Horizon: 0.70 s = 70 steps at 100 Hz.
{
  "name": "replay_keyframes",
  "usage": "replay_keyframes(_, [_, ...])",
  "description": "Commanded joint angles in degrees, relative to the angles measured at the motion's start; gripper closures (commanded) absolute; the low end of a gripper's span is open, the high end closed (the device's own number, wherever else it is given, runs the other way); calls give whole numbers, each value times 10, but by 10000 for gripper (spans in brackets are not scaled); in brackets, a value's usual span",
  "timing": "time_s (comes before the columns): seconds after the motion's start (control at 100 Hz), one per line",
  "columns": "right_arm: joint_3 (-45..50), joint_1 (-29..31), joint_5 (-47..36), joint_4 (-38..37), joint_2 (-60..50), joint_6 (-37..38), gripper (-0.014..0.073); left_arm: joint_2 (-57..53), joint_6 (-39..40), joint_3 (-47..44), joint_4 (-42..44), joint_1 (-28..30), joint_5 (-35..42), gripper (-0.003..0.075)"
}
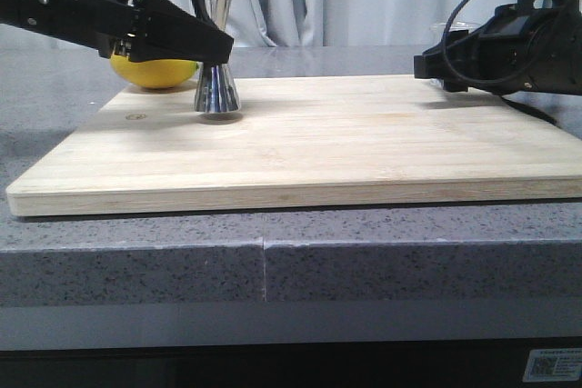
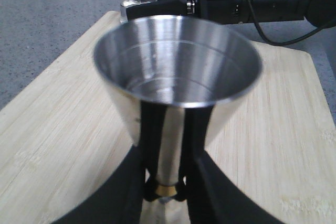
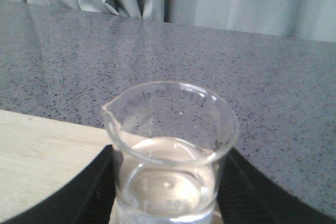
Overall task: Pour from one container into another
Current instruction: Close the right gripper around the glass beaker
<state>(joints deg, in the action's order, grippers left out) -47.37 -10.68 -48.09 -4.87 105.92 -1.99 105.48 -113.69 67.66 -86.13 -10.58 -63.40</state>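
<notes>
pale bamboo cutting board [image 1: 318,147] lies on the grey speckled desk [image 1: 136,261]. tall shiny steel hourglass jigger [image 1: 215,38] stands upright on the board's left, left gripper [image 1: 216,45] fingers closed at its gold-banded waist. round yellow lemon [image 1: 155,72] sits behind. small clear glass beaker [image 3: 170,153], part full of clear liquid, sits at the board's far right edge, right gripper [image 3: 168,192] fingers flanking it; grip likely, contact unclear. pour not yet begun. next: lift beaker, carry over jigger mouth, tip lip-first.
</notes>
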Motion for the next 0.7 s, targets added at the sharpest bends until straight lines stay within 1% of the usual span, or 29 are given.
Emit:
replay_keyframes(0.0, [-15, 3, -49, -4, -24, -1, 305, -25, 6, 18, -40, -5, -30, 627])
replay_keyframes(0.43, [-15, 3, -58, -7, -24, -1, 307, -25, 6, 18, -40, -5, -30, 627])
replay_keyframes(0.6, [-15, 3, -62, -12, -25, -2, 382, -25, 6, 18, -40, -5, -30, 627])
replay_keyframes(0.69, [-15, 3, -63, -16, -25, -2, 393, -25, 6, 18, -40, -5, -30, 627])
